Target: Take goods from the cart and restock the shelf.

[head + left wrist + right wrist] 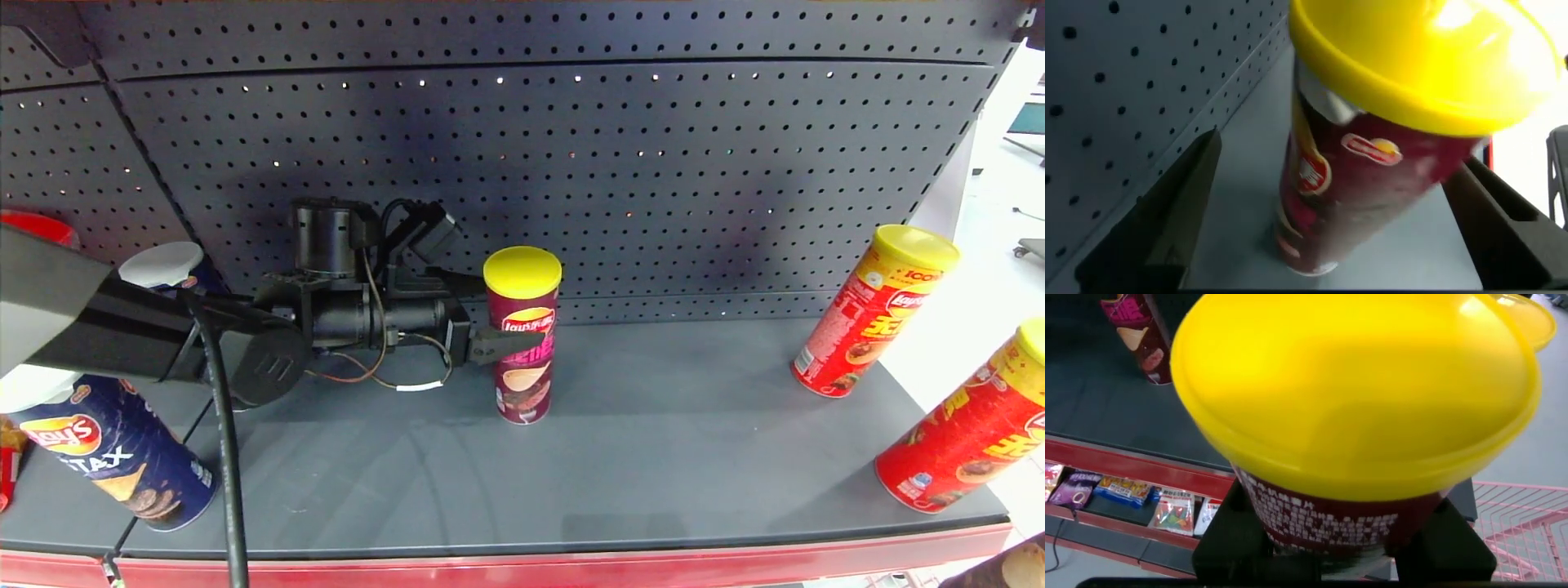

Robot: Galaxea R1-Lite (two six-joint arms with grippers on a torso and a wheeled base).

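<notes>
Shelf (653, 441) dark grey, with pegboard back (571, 139) and red front lip (571, 565); maroon can (522, 335) with a yellow lid stands upright near the middle of the shelf, close to the pegboard. Left tool (513, 310) comes in from the left at the can's mid-height, released; front finger (502, 343) crosses the face of the can, the other lies behind it. From the left wrist, the can stands between the spread fingers (1180, 212), with bare shelf showing on the pegboard side. Right tool (1343, 547) is clenched on a held maroon can (1355, 400) with a broad yellow lid, out in front of the shelf's red lip; lower shelf with snack packets (1127, 494) lies beneath; pink wire cart (1527, 523) is just beside. Right end of the shelf carries a rear red can (873, 310) toward the pegboard and a front red can (963, 429) at the edge, both yellow-lidded. Left end has a blue can (122, 457) near the front; white lid (163, 263) shows behind the arm.
</notes>
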